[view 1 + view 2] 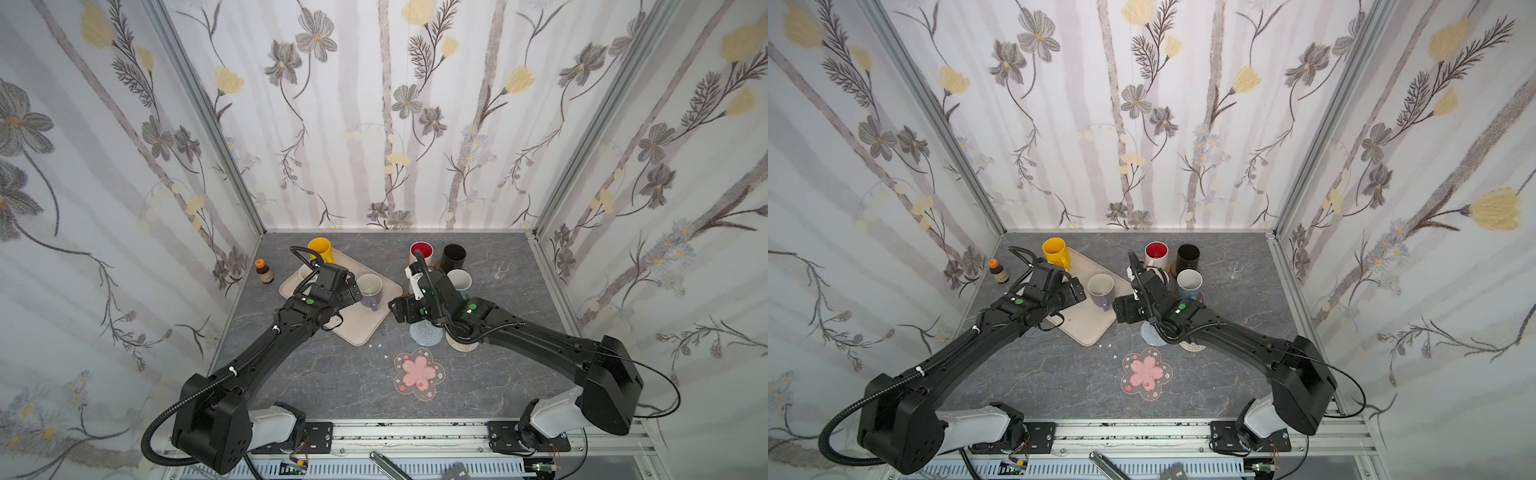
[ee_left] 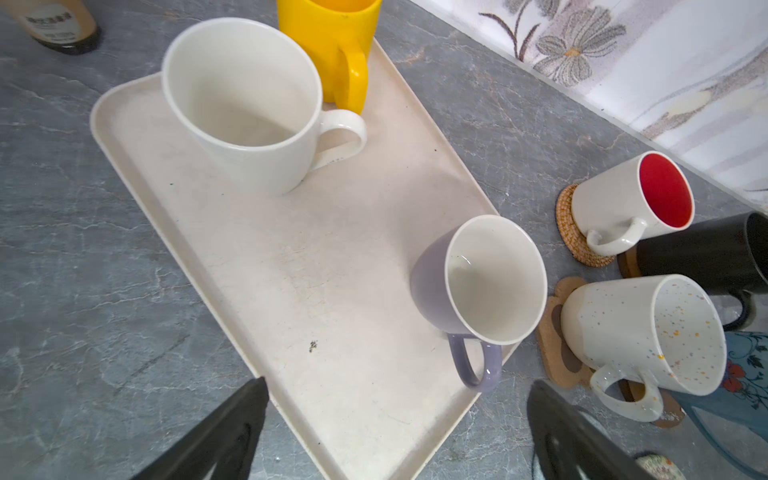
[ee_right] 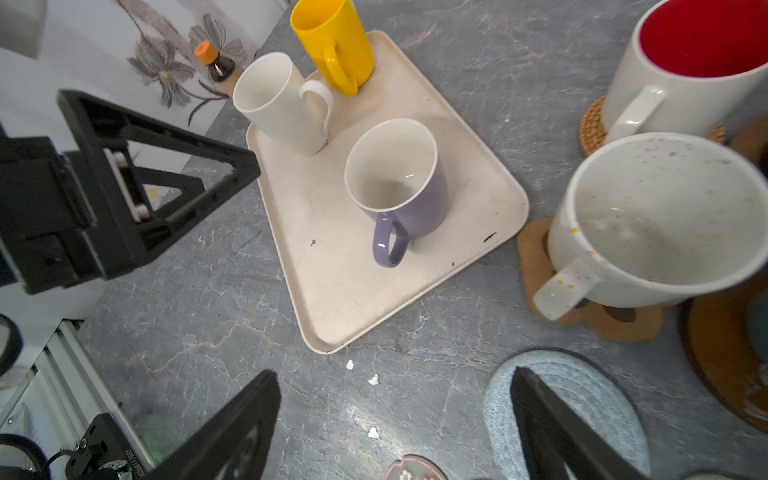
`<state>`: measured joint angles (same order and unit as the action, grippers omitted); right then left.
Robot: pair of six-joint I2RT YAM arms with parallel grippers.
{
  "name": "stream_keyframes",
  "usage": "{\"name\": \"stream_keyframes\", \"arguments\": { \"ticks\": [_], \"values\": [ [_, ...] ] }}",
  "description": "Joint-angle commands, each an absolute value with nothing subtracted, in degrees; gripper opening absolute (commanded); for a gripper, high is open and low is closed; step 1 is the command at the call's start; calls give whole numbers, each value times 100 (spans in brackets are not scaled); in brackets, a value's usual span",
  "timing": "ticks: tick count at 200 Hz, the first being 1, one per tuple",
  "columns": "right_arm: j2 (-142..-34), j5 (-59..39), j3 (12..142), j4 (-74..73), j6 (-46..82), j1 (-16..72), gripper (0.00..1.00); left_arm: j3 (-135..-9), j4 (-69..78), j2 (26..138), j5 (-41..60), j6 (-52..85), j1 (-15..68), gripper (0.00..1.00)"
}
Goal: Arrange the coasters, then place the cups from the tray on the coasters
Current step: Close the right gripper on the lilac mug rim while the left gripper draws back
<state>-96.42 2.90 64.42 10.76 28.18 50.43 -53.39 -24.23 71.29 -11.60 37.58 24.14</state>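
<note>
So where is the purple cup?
In a top view the purple cup stands on the tray's right end, right of and nearer than the yellow cup.

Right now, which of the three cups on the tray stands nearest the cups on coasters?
The lavender-grey mug, alone at the edge of the tray; the yellow mug and cream-white mug stand farther off.

In both top views the left arm [image 1: 291, 324] covers all but a sliver of the cream-white mug [image 1: 305, 272] on the tray [image 1: 363, 326], and the right arm [image 1: 519, 328] overlaps the grey-blue knitted coaster [image 1: 420, 332] and most of the beige braided coaster [image 1: 460, 347]. The left wrist view's edge cuts off the blue mug [image 2: 748, 374], black mug [image 2: 698, 253] and brown bottle [image 2: 58, 25]. Only a rim of the pink blossom coaster [image 3: 415, 469] shows in the right wrist view. The clear glass [image 1: 500, 270] is too faint to make out.
</note>
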Motion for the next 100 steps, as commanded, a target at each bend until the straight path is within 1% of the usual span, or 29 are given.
{"name": "stream_keyframes", "arguments": {
  "ticks": [1,40,65,100],
  "values": [
    [-10053,355,6713,1072,2969,5118,82,-5198,-2241,6805,-1455,3831,2314,100],
    [-10856,436,7339,1296,3022,5221,73,-4877,-2246,6269,-1414,3892,2165,100],
    [-11304,416,7732,1464,3008,5229,68,-4760,-2259,6146,-902,3842,1986,100],
    [-11814,391,8191,1650,2984,5238,64,-4659,-2266,6027,-427,3785,1788,100]
  ]
}}
